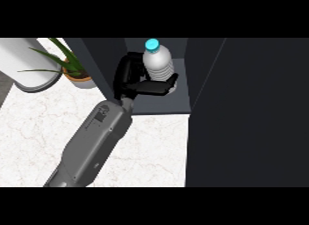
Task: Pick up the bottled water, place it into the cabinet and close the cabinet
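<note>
Black fingers of our right hand (pixel 144 81) curl round the bottled water (pixel 158 63), keeping it upright inside the dark cabinet (pixel 157 105), seemingly resting on its shelf, so the door (pixel 254 110) stands open.

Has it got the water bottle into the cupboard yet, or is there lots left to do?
Nearly. The bottled water stands upright inside the open cabinet, so pickup and carrying look done. The left hand has its fingers curled round the bottle. Left: letting go, drawing back and closing the cabinet door, which stands open.
</note>
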{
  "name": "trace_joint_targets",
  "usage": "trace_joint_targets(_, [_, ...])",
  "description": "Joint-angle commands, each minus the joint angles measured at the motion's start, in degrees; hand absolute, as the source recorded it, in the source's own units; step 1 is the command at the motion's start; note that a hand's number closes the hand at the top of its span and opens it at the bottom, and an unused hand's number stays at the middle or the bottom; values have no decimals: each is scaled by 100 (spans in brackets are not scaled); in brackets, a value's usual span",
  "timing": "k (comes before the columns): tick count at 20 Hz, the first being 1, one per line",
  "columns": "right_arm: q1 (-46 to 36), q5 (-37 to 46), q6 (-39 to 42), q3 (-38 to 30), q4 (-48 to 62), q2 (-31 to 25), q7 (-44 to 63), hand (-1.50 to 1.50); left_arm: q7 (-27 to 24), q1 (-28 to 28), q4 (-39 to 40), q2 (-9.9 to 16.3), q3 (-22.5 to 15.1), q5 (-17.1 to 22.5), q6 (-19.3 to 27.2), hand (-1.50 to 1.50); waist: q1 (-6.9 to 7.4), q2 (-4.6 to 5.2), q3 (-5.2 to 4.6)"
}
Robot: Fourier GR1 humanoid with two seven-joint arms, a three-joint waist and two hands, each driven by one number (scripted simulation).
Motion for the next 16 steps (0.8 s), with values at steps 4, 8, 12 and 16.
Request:
trace_joint_targets(4, [-228,154,8,73,303,26,-142,-150,-543,-1294,1716,0,116,121,453,150,-89,28,0])
trace_joint_targets(8, [-383,81,-245,185,63,132,308,-150,-500,-1889,2630,44,610,-161,352,150,-51,39,-1])
trace_joint_targets(12, [-340,47,-34,62,405,38,-36,-150,-883,-2101,3383,0,421,-140,571,150,-176,71,2])
trace_joint_targets(16, [-412,94,-238,297,-73,80,421,-150,-1181,-2299,3945,176,684,-207,301,150,-152,89,-4])
